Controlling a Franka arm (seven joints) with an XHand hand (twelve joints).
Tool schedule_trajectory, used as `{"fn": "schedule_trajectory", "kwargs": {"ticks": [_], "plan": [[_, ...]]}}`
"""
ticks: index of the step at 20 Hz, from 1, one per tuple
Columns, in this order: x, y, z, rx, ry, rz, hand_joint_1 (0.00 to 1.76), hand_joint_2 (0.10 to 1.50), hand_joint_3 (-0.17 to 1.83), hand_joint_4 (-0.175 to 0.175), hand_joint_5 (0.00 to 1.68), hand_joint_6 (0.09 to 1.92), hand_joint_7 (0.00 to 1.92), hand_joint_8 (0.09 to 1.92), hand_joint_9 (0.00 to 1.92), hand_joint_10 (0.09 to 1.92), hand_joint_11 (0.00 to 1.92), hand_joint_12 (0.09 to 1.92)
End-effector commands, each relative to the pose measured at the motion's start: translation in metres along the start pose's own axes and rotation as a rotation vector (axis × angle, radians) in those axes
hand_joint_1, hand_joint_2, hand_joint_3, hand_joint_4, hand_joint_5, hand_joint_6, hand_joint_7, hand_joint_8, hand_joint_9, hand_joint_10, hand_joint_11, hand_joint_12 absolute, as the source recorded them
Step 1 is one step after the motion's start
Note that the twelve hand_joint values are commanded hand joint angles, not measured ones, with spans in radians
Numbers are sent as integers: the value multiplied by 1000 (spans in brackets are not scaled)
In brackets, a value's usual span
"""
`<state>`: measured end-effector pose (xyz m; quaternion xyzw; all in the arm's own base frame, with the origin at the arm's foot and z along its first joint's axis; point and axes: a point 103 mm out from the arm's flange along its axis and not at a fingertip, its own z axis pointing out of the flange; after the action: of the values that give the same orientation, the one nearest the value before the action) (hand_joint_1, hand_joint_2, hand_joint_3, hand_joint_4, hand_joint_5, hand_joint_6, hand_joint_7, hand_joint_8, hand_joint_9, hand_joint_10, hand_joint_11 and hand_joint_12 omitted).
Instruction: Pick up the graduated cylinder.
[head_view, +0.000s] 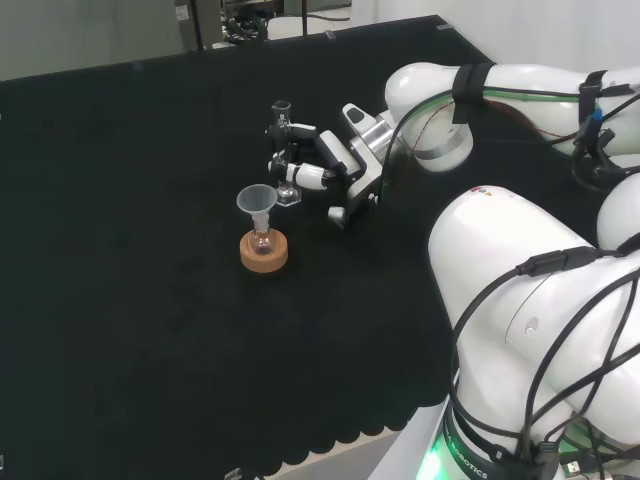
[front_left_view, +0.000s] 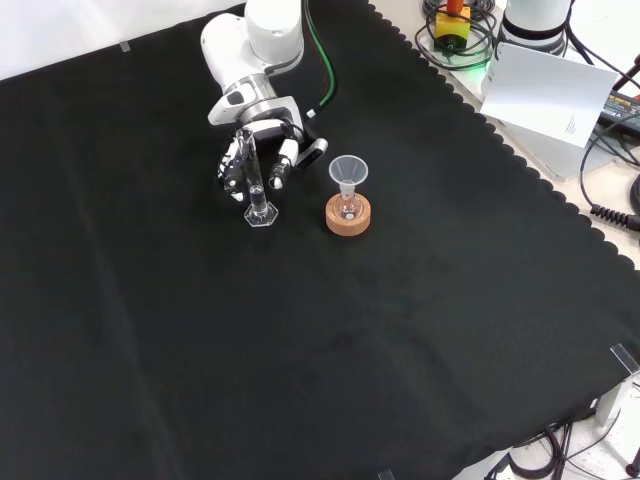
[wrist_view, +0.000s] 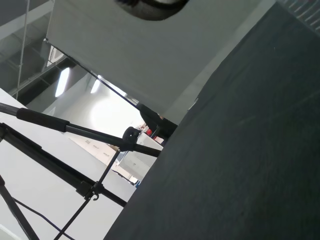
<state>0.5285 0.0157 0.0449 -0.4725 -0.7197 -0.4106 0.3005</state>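
Front view: the graduated cylinder, of clear glass, stands upright on its hexagonal foot on the black cloth, directly in front of the hand. The hand reaches down from the view's top at the end of the white arm; its black and white fingers curl around the cylinder's tube from both sides, one set on the view's left of the tube and another on its right. Whether the fingers actually touch the glass cannot be told. The foot rests on the cloth below the fingertips. To the right of the cylinder, apart from it, a small flask sits in a cork ring stand with a clear funnel in its neck.

Head view: the hand lies to the left of the arm's white links, palm toward the cylinder, whose open top rises above the fingers and whose foot shows just below them. The funnel, flask and cork stand are nearer the camera and slightly left, close to the cylinder's foot but not touching it.

Wrist view: black cloth and, beyond its edge, the room with a dark tripod.
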Motion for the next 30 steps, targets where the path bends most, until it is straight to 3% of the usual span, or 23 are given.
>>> {"fn": "schedule_trajectory", "kwargs": {"ticks": [1,4,6,9,13,18,30], "plan": [[5,2,-7,-38,-31,12,1031,1081,-175,4,788,399,791,512,1075,267,800,1067],[6,2,-10,-57,-60,22,1050,1216,-175,-1,896,451,915,517,1190,222,954,982],[8,2,-13,-58,-84,26,1059,1204,-73,-29,871,927,969,519,1246,190,1033,944],[12,4,-19,-49,-118,24,1065,1203,-11,-69,826,1199,999,528,1280,168,1092,927],[21,8,-28,-18,-191,6,1073,1205,-1,-93,815,1240,1006,538,1301,145,1133,899],[34,13,-43,67,-289,7,1080,1204,0,-106,816,1240,1012,544,1311,137,1155,889],[79,-6,-90,233,-485,98,1095,1193,-3,-122,839,1207,1047,547,1351,117,1211,850]]}}
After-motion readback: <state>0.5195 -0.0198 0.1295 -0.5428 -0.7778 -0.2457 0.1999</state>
